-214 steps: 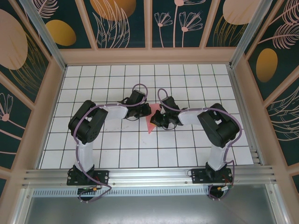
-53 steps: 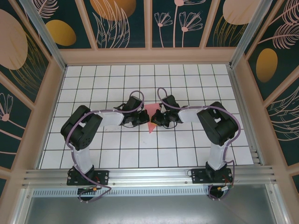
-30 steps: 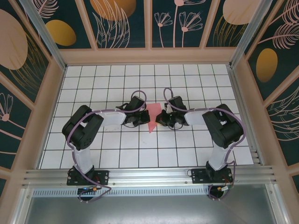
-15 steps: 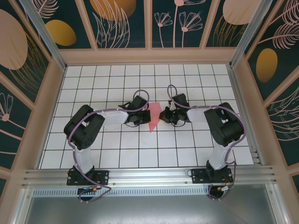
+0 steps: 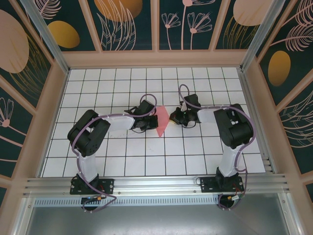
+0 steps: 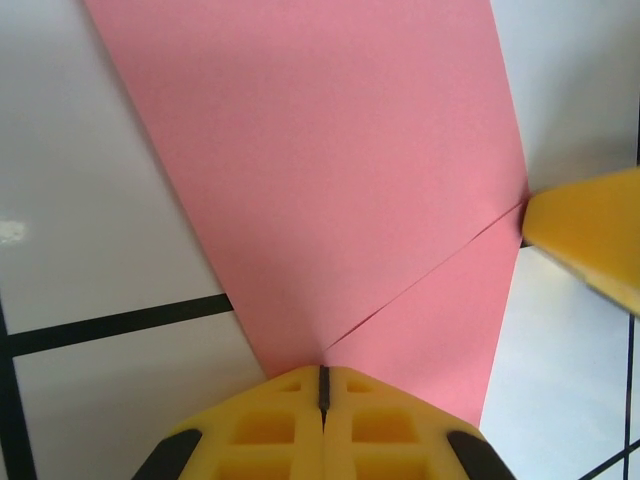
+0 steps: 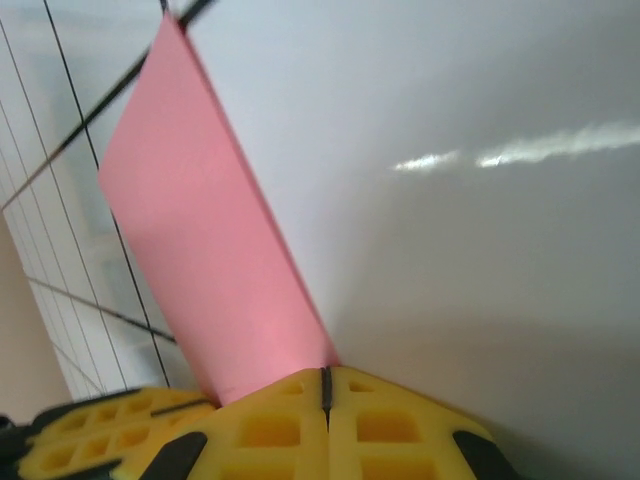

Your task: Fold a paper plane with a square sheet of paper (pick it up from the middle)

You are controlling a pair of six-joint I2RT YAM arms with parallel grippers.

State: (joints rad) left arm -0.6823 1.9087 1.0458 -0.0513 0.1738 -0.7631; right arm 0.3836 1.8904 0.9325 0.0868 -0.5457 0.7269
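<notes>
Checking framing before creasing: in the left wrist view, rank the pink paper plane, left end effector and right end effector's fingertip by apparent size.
1. pink paper plane
2. left end effector
3. right end effector's fingertip
All are cropped by the frame, and nearness inflates the left one.

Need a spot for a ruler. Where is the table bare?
Bare table: far rows by the back wall, near rows between the arm bases. Crowded: mid-table, where left end effector and right end effector flank the paper.
</notes>
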